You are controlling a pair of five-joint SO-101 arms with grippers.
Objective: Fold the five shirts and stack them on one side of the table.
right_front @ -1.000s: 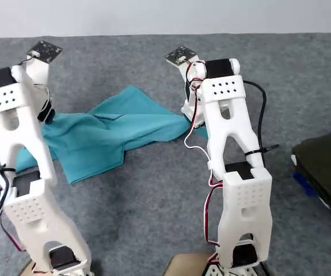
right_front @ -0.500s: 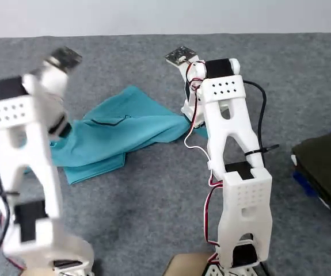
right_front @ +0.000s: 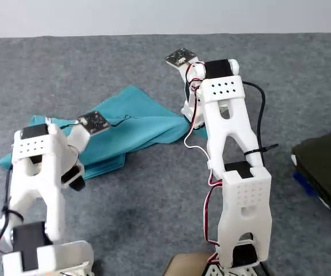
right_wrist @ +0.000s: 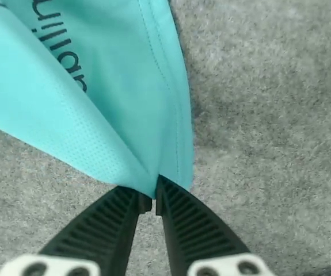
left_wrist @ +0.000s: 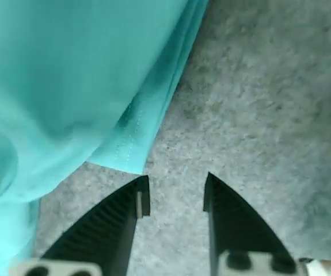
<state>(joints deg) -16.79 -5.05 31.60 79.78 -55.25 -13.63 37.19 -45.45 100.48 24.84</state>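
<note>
Toward the far left of the desk (right_front: pixel 148 201), the teal shirt (right_front: pixel 133 123) lies loosely doubled and rumpled, not yet a tidy fold. A dark folded pile (right_front: pixel 326 167) at the right edge looks like finished work, so I judge the task partly done. The right pincer (right_wrist: pixel 153 198) is clamped tight on a stitched corner of the thin, smooth knit, while the left pincer (left_wrist: pixel 175 192) gapes empty over the desk's coarse grey felt, just beside the shirt's hemmed edge.
</note>
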